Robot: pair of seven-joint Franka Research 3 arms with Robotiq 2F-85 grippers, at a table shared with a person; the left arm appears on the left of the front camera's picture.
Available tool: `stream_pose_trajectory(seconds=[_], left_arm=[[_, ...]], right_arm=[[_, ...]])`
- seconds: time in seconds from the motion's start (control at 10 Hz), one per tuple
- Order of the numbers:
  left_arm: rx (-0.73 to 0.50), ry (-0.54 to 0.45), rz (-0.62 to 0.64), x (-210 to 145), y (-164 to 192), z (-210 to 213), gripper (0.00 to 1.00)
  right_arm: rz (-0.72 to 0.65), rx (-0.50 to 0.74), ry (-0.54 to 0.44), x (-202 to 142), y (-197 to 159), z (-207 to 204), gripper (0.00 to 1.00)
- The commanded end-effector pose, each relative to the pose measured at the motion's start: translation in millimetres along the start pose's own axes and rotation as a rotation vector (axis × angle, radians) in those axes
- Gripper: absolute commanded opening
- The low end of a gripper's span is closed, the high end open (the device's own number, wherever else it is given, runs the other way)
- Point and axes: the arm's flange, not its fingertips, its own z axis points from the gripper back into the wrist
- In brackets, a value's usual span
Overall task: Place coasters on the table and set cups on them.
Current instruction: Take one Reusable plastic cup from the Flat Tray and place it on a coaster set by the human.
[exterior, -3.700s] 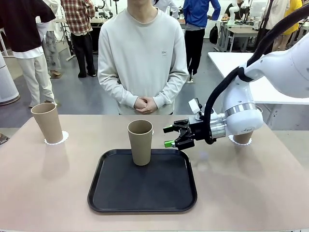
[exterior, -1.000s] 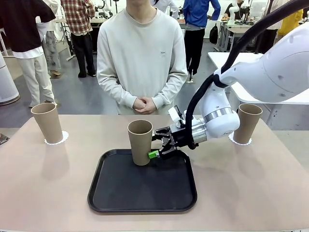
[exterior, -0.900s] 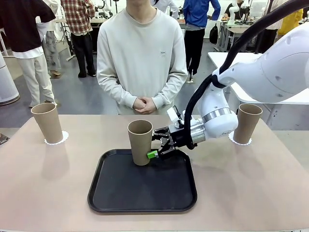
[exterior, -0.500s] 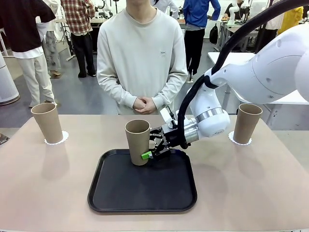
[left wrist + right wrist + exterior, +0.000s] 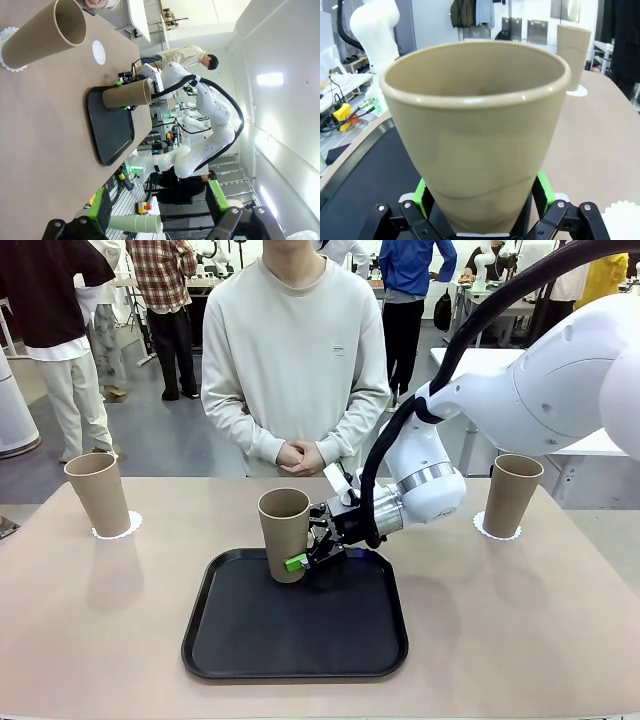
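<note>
A tan paper cup [image 5: 284,533] stands on the black tray [image 5: 295,640], leaning slightly left. My right gripper [image 5: 303,554] is open around its lower part. In the right wrist view the cup [image 5: 477,125] sits between the green pads [image 5: 424,194], close to both. A second cup [image 5: 98,492] stands on a white lacy coaster [image 5: 120,527] at the far left of the table [image 5: 90,640]. A third cup [image 5: 512,494] stands on a coaster [image 5: 494,533] at the right. My left gripper [image 5: 159,205] is open and holds nothing.
A loose coaster [image 5: 99,52] lies on the table beyond the tray [image 5: 110,130]; it is also at the lower right of the right wrist view as a coaster [image 5: 622,212]. A person [image 5: 295,370] stands at the far edge with hands clasped. A white table [image 5: 470,365] stands at the back right.
My right gripper has moved left across the tray until its fingers flank the middle cup. The cup has shifted a little left and tilted. The other cups have not moved.
</note>
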Motion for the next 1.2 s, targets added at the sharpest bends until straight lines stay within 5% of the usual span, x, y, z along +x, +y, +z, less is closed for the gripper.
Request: stream_pose_trajectory(seconds=[0.0,0.2,0.3,0.4,0.5,0.6,0.7,1.1], left_arm=[[-0.006,-0.006,0.002,-1.0,-2.6,1.1,1.0],[-0.006,-0.006,0.002,-1.0,-2.6,1.1,1.0],[-0.006,-0.006,0.002,-1.0,-2.6,1.1,1.0],[-0.006,-0.006,0.002,-1.0,-2.6,1.1,1.0],[-0.006,-0.006,0.002,-1.0,-2.6,1.1,1.0],[-0.006,-0.006,0.002,-1.0,-2.6,1.1,1.0],[-0.006,-0.006,0.002,-1.0,-2.6,1.1,1.0],[-0.006,-0.006,0.002,-1.0,-2.6,1.1,1.0]], right_arm=[[-0.004,0.041,-0.048,0.3,-7.9,-5.1,1.0],[-0.005,0.066,-0.091,0.7,-7.8,-5.3,1.0],[-0.003,0.075,-0.096,-0.5,-7.8,-5.0,0.41],[-0.002,0.073,-0.094,-0.9,-7.2,-4.4,0.4],[0.001,0.07,-0.09,-0.4,-6.3,-4.1,0.0],[0.003,0.051,-0.078,3.9,-3.0,-3.8,0.39],[0.007,0.042,-0.065,12.6,2.4,-4.1,0.0],[0.049,-0.062,0.019,108.3,25.3,6.7,0.0]])
